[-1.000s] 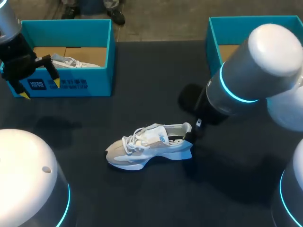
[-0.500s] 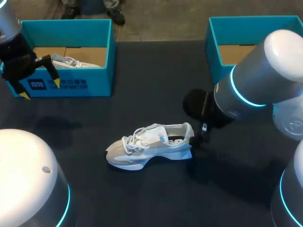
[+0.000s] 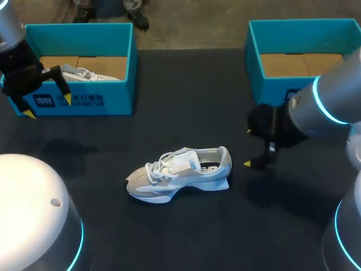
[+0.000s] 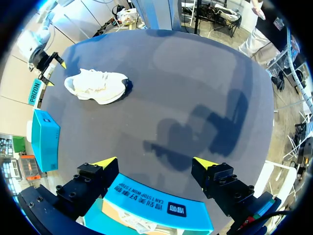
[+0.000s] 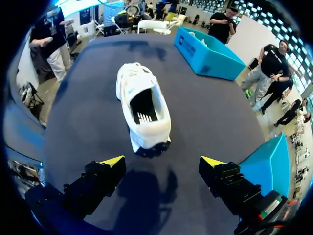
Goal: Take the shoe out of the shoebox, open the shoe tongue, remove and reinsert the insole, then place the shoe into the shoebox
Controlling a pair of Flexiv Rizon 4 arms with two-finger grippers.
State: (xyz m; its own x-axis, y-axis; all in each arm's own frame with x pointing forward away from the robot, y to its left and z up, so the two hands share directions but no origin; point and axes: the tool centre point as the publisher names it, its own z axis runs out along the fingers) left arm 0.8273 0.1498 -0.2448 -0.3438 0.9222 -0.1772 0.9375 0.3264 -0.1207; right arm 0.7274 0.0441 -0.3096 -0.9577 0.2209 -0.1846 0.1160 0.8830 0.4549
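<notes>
**A:** What's the left arm doing over there?

**B:** Not much, I'd say. The left gripper point(image 3: 48, 107) is hanging over the front wall of the left shoebox point(image 3: 84, 103). Its yellow-tipped fingers are spread wide and holding nothing. A second shoe point(image 3: 84, 73) is lying inside that box.

**A:** And the one they're working on?

**B:** The shoe point(image 3: 177, 175) is sitting upright on its sole in the middle of the table point(image 3: 169, 243). Its toe is pointing left and its heel right, and it's well apart from both boxes. So taking it out looks done to me.

**A:** Is the right arm gripping it?

**B:** No. The right gripper point(image 3: 247, 148) is hovering just beside the heel without touching it, and its fingers are open and empty. I'm guessing the tongue is next. It'll need to come in over the tongue point(image 3: 187, 162) and pull it forward. The left arm will probably need to steady the toe, or the shoe is going to slide.

**A:** Can you see the insole?

**B:** From the right wrist's side, yes. The dark insole point(image 5: 143, 105) is showing in the opening.

**A:** Is anything in the way?

**B:** The laces point(image 3: 158, 168) are lying loose across the front and could snag. The right shoebox point(image 3: 293, 27) is waiting behind the right arm.
</notes>
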